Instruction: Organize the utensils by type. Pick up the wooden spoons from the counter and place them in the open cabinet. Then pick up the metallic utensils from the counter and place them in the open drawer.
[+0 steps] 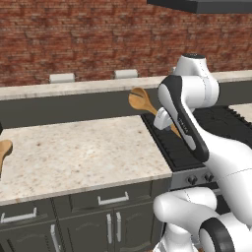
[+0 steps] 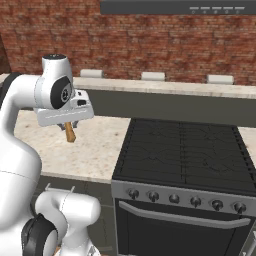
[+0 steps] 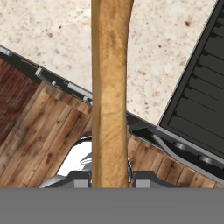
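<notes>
At the bottom of the hand view, the tool [image 3: 109,179] was clamped on a wooden spoon [image 3: 109,87], its two dark tips pressed to either side of the handle, which ran straight up the middle of that frame. The step in hand looked like the carry of this spoon toward the cabinet; the next move would call for raising it to the shelf and letting go there, though the cabinet's place could not be told from these pictures. In the left base view the spoon's round bowl [image 1: 139,99] stood out at centre, tilted up to the left of the white arm and held clear above the tabletop [image 1: 78,152]. The wood was light brown, the handle long and straight. A second wooden spoon [image 1: 4,150] lay at the left edge of the left base view, on the tabletop.
</notes>
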Motion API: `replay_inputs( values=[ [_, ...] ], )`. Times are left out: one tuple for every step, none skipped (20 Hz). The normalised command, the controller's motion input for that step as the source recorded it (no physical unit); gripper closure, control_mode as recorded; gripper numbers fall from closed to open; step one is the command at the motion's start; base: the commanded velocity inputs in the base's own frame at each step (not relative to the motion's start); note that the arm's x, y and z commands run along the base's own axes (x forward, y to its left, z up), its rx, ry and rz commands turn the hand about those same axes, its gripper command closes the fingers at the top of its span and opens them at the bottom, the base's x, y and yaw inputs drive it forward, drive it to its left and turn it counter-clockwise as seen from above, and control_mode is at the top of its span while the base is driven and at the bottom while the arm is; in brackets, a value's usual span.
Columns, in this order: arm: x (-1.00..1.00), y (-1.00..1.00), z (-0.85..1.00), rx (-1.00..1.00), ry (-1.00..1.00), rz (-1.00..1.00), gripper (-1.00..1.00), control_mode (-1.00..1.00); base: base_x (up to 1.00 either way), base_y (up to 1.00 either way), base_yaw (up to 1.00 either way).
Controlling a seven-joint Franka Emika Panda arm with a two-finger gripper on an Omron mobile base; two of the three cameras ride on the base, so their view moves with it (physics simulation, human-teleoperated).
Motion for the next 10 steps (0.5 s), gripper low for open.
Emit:
replay_inputs(
  values=[
    [0.00,0.00,0.00,0.00,0.00,0.00,1.00,-1.00,0.00,0.00,0.00],
    [0.00,0.00,0.00,0.00,0.00,0.00,1.00,1.00,0.00,0.00,0.00],
    [0.00,0.00,0.00,0.00,0.00,0.00,1.00,1.00,0.00,0.00,0.00],
    [0.00,0.00,0.00,0.00,0.00,0.00,1.00,1.00,0.00,0.00,0.00],
    [0.00,0.00,0.00,0.00,0.00,0.00,1.00,1.00,0.00,0.00,0.00],
    [0.00,0.00,0.00,0.00,0.00,0.00,1.00,1.00,-0.23,0.00,-0.02],
    [0.00,0.00,0.00,0.00,0.00,0.00,1.00,1.00,-0.36,0.00,-0.09],
    [0.00,0.00,0.00,0.00,0.00,0.00,1.00,1.00,-0.53,-0.03,-0.26],
    [0.00,0.00,0.00,0.00,0.00,0.00,1.00,1.00,-0.49,-0.11,-0.39],
    [0.00,0.00,0.00,0.00,0.00,0.00,1.00,1.00,-0.56,-0.16,-0.49]
  ],
)
